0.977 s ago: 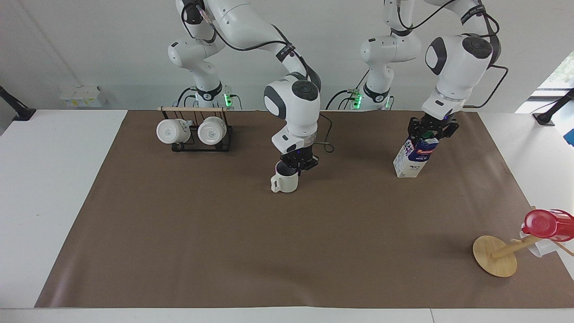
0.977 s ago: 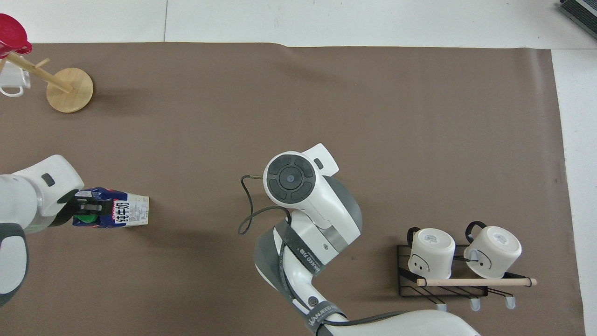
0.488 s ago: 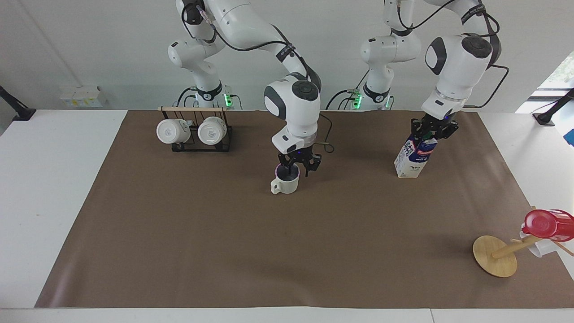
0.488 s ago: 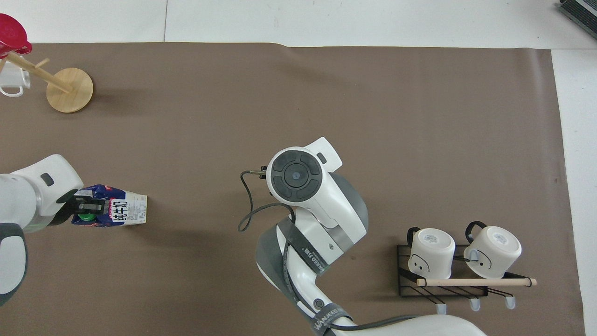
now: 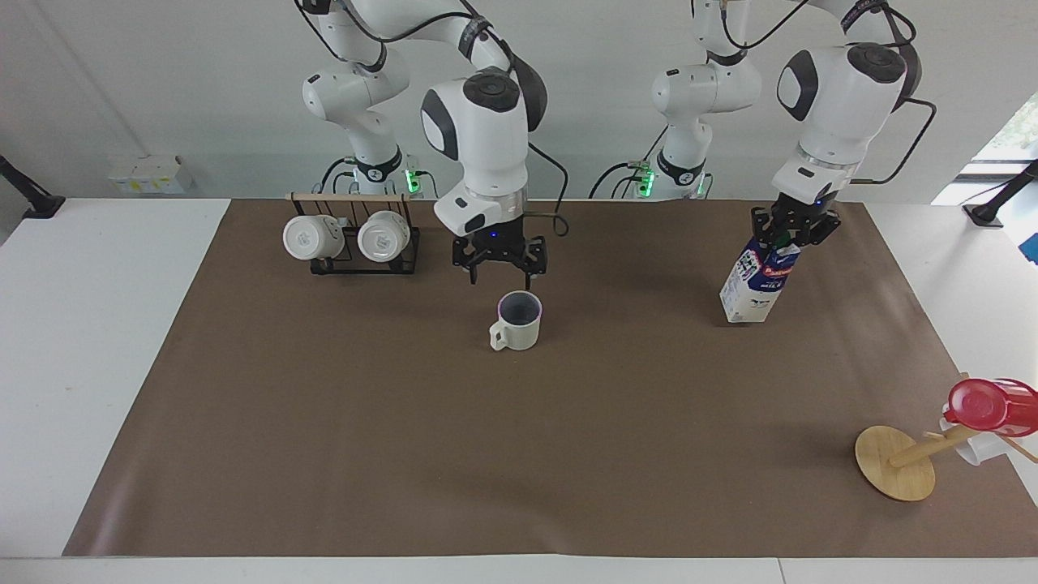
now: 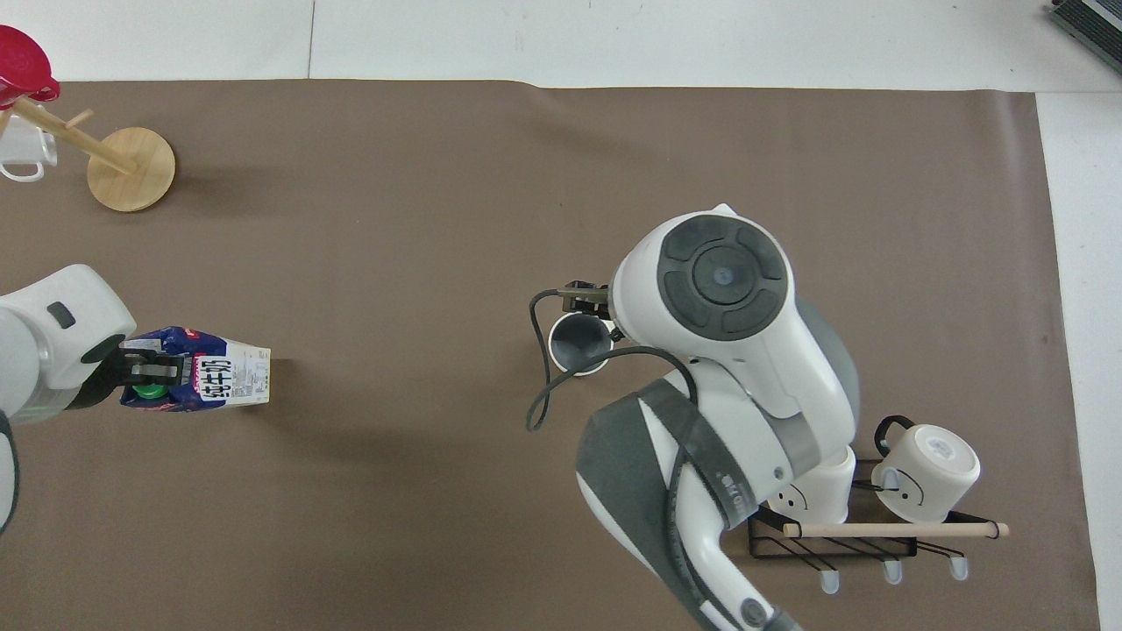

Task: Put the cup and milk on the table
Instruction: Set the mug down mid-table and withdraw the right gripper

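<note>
A plain white wall [image 5: 162, 89] stands by a bright window [image 5: 1010, 130].

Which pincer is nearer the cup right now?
Right. The right pincer hangs open just above the cup, clear of it. The left pincer grips the milk toward its own end.

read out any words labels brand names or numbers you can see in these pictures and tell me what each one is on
Milk carton, held at its top by the left gripper: black characters on a white panel and a red logo, both too small to read.
Right arm's wrist band: white lettering, too blurred to read.
Cup, under the open right gripper: no text.
</note>
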`<state>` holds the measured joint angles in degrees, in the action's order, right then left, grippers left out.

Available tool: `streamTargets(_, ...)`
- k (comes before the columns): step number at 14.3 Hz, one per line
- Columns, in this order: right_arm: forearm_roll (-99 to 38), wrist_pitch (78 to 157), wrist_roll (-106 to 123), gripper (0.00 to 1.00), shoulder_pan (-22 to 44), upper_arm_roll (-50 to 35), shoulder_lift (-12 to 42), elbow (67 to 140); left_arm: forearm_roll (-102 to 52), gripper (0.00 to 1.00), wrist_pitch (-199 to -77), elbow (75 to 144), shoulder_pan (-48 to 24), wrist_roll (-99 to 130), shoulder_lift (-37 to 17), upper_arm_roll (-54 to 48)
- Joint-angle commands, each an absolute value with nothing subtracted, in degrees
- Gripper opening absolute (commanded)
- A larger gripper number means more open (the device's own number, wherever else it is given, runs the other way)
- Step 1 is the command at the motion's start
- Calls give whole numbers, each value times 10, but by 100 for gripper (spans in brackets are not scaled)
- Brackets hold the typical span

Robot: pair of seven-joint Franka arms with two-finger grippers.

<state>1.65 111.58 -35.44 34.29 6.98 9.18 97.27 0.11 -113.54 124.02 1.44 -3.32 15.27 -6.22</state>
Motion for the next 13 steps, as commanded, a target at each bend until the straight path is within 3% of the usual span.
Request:
streamTargets(1,11,1089,-297,100,303,66,63,983,12,40,-1101,1206,-42,41,135,-57)
streamTargets(8,11,1009,-204,100,207,69,-9,981,7,39,-1071,1144,-141,186,106,-58)
streamTargets(13,10,968,-144,100,135,70,-31,978,-2,36,-1063,1103,-198,278,77,-58)
